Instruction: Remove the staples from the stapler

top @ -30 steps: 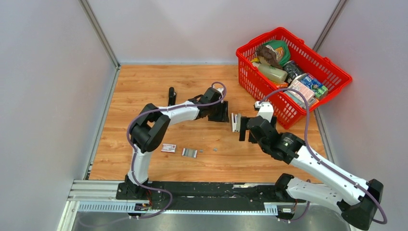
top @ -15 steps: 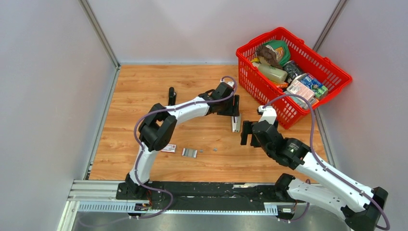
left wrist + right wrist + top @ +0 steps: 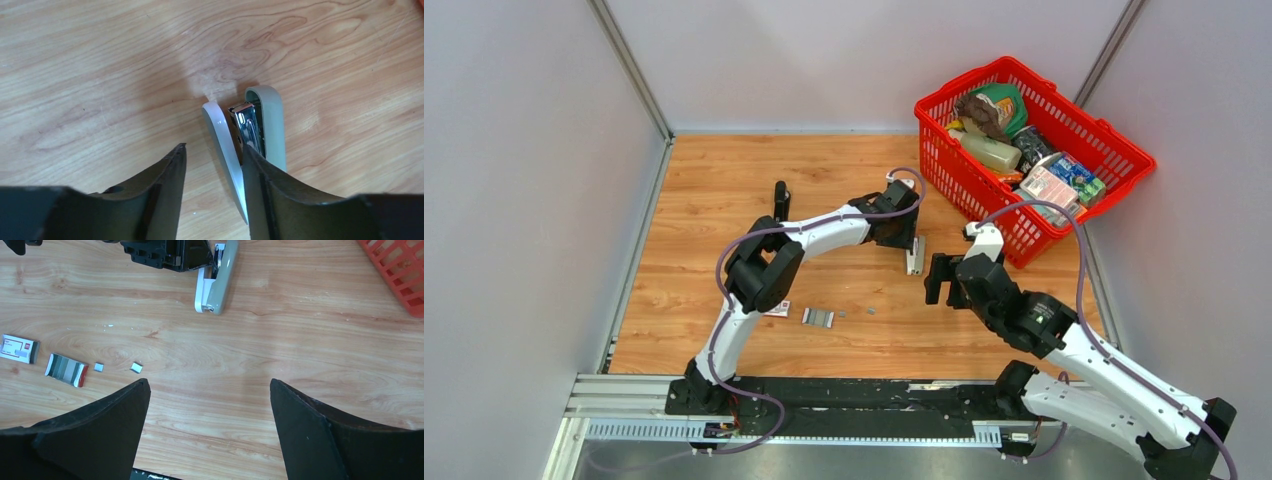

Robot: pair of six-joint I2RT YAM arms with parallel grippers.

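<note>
Since a second ago the left gripper has swung right and come down at the stapler, which now lies on its side on the wooden table, splayed in a narrow V. Jaws part-open, clamping nothing: the stapler's pale arm lies in the gap against one finger, and the chrome magazine runs behind that finger. Right gripper gapes wide, empty, just nearside of the stapler. A strip of staples lies well apart, toward the left arm's base.

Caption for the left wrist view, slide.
Left gripper open around one splayed arm of a grey stapler, chrome magazine exposed.
</note>
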